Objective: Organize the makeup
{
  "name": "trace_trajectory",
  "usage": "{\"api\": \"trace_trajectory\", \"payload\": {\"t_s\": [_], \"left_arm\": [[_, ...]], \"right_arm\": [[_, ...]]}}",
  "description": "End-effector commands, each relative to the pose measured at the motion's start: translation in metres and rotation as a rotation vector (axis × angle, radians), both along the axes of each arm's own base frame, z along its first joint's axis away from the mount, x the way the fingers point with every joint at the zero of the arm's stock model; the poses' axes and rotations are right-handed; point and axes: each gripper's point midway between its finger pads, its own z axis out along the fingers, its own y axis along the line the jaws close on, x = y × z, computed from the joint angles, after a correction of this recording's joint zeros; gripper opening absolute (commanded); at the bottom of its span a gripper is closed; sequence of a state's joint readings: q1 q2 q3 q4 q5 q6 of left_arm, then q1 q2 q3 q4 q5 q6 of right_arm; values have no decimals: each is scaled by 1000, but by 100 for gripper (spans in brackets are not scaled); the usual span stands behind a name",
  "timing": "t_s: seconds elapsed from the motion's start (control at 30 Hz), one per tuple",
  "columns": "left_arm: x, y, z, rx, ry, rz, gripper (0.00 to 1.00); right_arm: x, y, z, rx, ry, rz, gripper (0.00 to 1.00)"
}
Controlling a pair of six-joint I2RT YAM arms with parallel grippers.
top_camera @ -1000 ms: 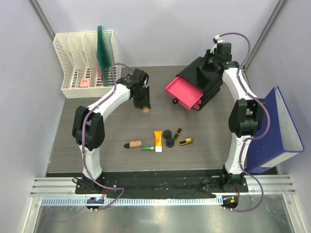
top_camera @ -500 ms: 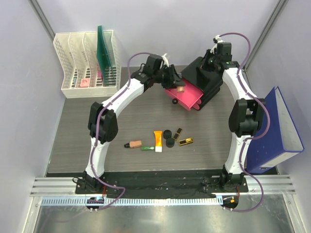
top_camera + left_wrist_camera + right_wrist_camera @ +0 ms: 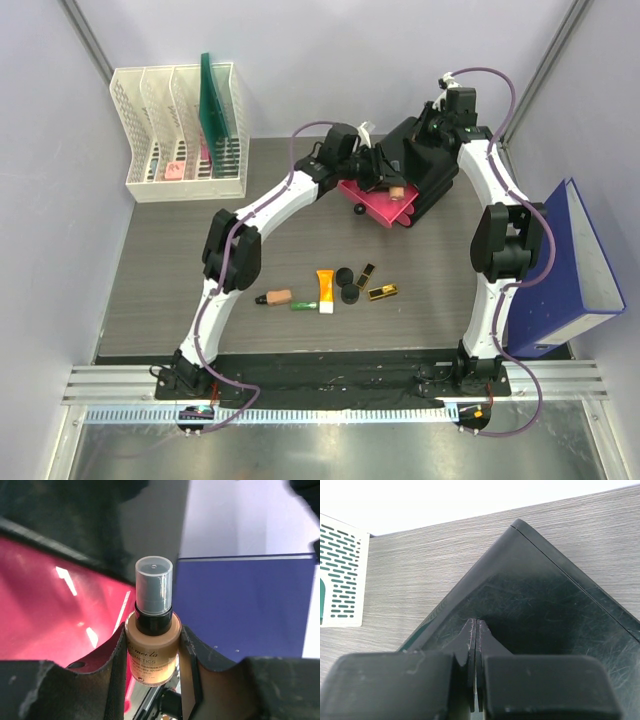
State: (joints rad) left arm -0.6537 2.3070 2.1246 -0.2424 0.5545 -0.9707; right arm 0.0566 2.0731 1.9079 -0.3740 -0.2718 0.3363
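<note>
The beige bottle (image 3: 397, 192) hangs over the open pink drawer (image 3: 380, 210), pinched at its body between the fingers of the left claw (image 3: 153, 641), with its clear cap and dark collar standing free above the grip. It has not been let go, so by my reckoning the job is barely begun: one piece is about to be stowed and seven wait on the counter (image 3: 200, 270).

Those seven lie in a loose cluster near the front: the second beige bottle (image 3: 275, 297) on its side, the slim green tube (image 3: 303, 305) just beside it, the orange tube (image 3: 325, 290), two black compacts (image 3: 344, 275) (image 3: 350, 294), and two gold-black sticks (image 3: 366, 274) (image 3: 382, 292).

The drawer juts from the black box (image 3: 430, 170); what shows of its pink floor looks bare, though the arm hides part of it. The right claw (image 3: 476, 630) is pressed together and rests on the box's top.

Far left, the white file rack (image 3: 150, 110) holds a green board (image 3: 212, 100) and a small pink block (image 3: 172, 172), no makeup that I can see
</note>
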Motion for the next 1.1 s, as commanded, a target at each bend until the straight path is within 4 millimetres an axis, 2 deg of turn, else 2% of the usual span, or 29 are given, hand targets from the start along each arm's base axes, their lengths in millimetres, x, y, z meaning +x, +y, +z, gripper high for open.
{"api": "trace_trajectory", "payload": {"t_s": [0.0,0.13,0.2,0.27,0.3,0.4,0.57,0.7,0.73,0.87,0.93,0.97,1.03,1.07], "left_arm": [[-10,-4,32,-63,-66,-26,0],[-13,-3,23,-30,-68,-22,11],[-12,-4,17,-24,-61,-17,24],[-11,-6,18,-28,-62,-22,31],[-10,-6,15,-26,-57,-24,39],[-9,-9,17,-33,-59,-30,50],[-10,-9,24,-41,-73,-36,63],[-10,-8,37,-55,-107,-41,66],[-10,-8,52,-72,-135,-44,66],[-7,1,88,-101,-216,-34,69],[-3,13,100,-96,-231,-18,70],[-5,20,113,-98,-249,-13,70],[-1,39,112,-48,-258,6,70],[-6,51,119,-28,-272,14,70]], "right_arm": [[-54,-10,-114,-66,391,-10,1],[-54,-10,-114,-65,392,-11,1],[-55,-10,-114,-66,391,-10,1],[-56,-10,-114,-67,393,-10,1],[-57,-11,-114,-66,394,-12,1],[-58,-10,-116,-67,396,-10,1],[-58,-10,-117,-64,399,-9,1],[-57,-10,-115,-63,395,-9,1],[-57,-10,-115,-63,395,-9,1],[-57,-10,-115,-64,393,-10,1],[-57,-11,-115,-63,395,-10,1],[-58,-10,-114,-64,393,-8,1],[-58,-10,-115,-64,396,-9,1],[-58,-10,-115,-63,395,-9,1]]}}
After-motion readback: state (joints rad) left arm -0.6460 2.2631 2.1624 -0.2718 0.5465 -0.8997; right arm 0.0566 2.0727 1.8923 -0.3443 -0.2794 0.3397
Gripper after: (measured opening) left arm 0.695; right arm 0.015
